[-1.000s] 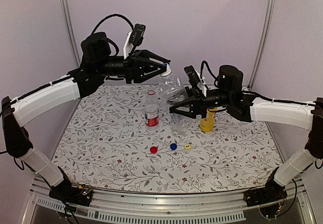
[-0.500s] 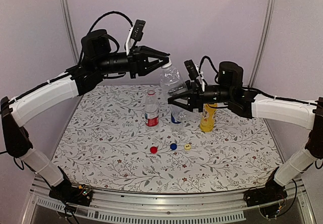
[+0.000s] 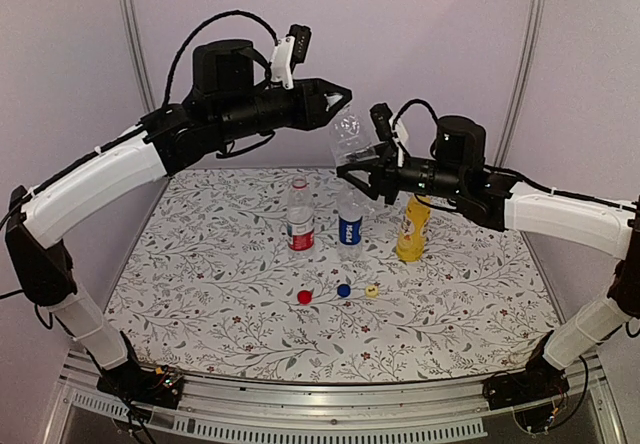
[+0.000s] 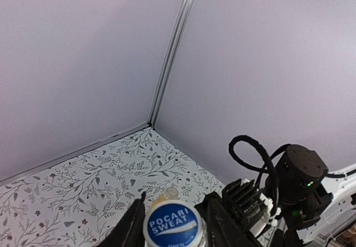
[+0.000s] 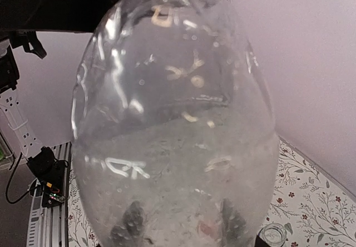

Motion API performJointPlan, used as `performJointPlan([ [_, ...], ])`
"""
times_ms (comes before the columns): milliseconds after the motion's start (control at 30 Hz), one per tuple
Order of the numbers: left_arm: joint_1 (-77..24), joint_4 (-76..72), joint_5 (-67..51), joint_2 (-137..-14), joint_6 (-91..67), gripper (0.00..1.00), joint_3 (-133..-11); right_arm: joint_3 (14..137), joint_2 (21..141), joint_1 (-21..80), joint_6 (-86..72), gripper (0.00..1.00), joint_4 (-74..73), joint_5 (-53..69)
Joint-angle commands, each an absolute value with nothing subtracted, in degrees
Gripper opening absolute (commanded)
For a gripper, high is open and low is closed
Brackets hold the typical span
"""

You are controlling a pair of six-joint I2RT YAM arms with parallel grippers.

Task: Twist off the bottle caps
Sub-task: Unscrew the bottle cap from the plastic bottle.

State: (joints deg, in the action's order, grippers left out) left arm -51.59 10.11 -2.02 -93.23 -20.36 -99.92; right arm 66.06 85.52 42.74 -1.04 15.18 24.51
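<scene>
Above the table (image 3: 200,264), your right fingers (image 3: 362,174) clamp the clear bottle (image 3: 350,136), neck at 11 o'clock inside left fingers (image 3: 325,99) pinching its cap (image 4: 171,228).

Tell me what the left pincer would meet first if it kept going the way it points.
The cap of the clear bottle: it sits between the left pincer's fingers and looks gripped. The right pincer holds that bottle up, right behind the cap.
</scene>
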Motion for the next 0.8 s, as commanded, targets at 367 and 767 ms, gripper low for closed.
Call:
performJointPlan([
  [367, -45.6, 4.7, -25.8, -86.8, -15.0, 0.95, -91.5, 64.0, 83.0, 42.9, 1.6, 0.37, 12.7, 35.5],
  [767, -41.5, -2.1, -50.8, -85.6, -10.5, 0.78, -87.7, 64.3, 83.8, 42.9, 1.6, 0.37, 14.2, 52.3],
])
